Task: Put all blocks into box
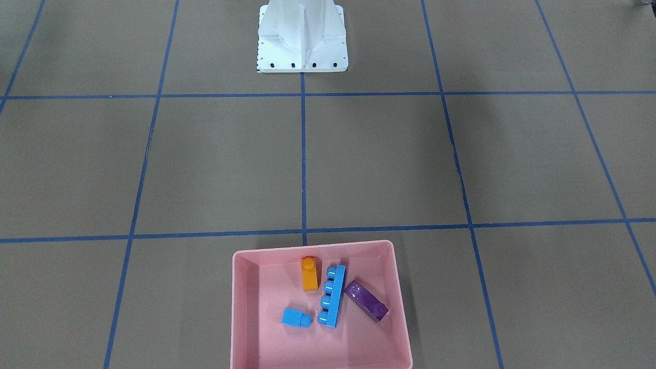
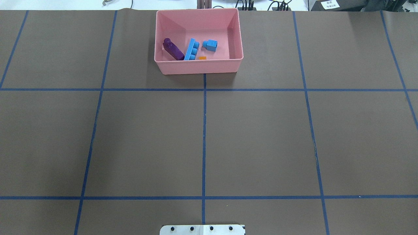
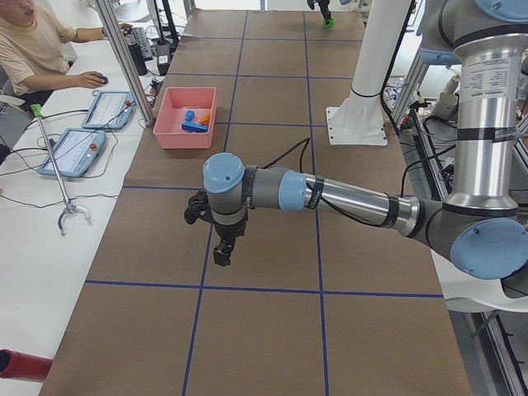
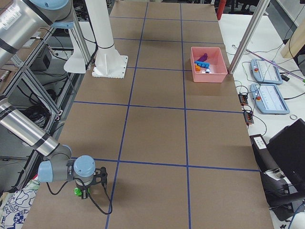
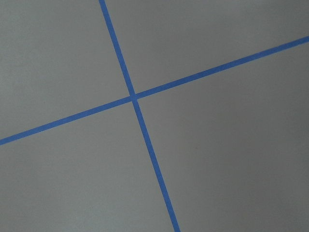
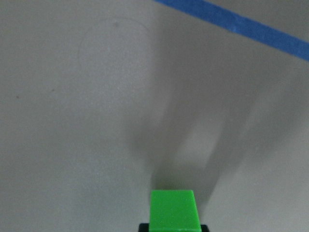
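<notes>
At the table's right end, nearest the right-side camera, the right gripper (image 4: pixel 83 194) is down at the surface with the green brick (image 6: pixel 174 210) at its tips. Its wrist view shows only dark slivers either side of the brick's lower edge. The jaws are most likely closed on the brick. Finding one: a shallow or off-centre bite on so small a piece could let it twist or drop on the lift.

Beyond lies bare table (image 4: pixel 157 133), several taped squares of it, between the brick and the pink box (image 2: pixel 199 67), which sits well apart at the operators' edge. Finding two: a long carry gives a weak grip ample chance to fail.

Inside the box lie the orange brick (image 1: pixel 309 275), the long blue four-stud brick (image 1: pixel 331 297), the small blue cube (image 1: pixel 294 317) and the purple brick (image 1: pixel 366 301), grouped close together. Finding three: a release from height onto these could bounce the green one back over the low wall. The bare part of the box floor is the safer target.

Farthest, the left gripper (image 3: pixel 223 252) hangs over the table's left half, holding nothing that I can see; its opening cannot be judged. It is off the likely path, so collision risk appears low.
</notes>
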Available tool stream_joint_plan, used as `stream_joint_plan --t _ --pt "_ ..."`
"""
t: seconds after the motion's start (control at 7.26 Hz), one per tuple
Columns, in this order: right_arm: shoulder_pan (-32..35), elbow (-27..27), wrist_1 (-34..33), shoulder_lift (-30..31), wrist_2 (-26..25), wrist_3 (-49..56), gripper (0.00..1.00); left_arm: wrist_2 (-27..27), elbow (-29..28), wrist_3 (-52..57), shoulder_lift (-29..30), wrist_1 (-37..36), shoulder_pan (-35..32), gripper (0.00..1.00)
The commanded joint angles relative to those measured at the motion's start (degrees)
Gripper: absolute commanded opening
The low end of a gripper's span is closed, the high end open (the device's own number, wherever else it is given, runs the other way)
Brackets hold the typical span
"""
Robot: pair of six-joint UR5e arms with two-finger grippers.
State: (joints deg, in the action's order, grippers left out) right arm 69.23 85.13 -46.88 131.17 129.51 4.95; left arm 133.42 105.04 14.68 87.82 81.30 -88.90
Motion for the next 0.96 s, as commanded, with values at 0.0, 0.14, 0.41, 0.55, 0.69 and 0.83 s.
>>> stream_joint_plan --t 0.0,0.14,0.41,0.55,0.69,0.83 --pt "0.2 5.29 0.03 0.31 -1.54 0.59 0.0 0.0 -0.1 0.0 -0.19 -0.09 -0.13 1.0" --pt "0.37 7.84 -0.05 -0.12 -1.54 0.67 0.0 -0.09 -0.45 0.0 -0.19 -0.09 -0.13 1.0" --pt "3.34 13.11 -2.32 -4.49 -1.28 0.59 0.0 0.0 -0.63 -0.09 -0.8 -0.17 -0.13 1.0" --pt "5.89 14.7 -4.78 -9.83 -0.93 0.59 0.0 0.0 -0.63 -0.09 -0.81 -0.26 -0.22 1.0" --pt "6.17 14.89 -6.54 -15.28 -0.49 -0.37 0.0 -0.09 -0.72 -0.18 -0.9 -0.35 -0.22 1.0" --pt "6.18 14.98 -11.26 -22.03 0.29 -0.64 0.0 -0.09 -0.8 -0.35 -0.9 -0.44 -0.22 1.0"
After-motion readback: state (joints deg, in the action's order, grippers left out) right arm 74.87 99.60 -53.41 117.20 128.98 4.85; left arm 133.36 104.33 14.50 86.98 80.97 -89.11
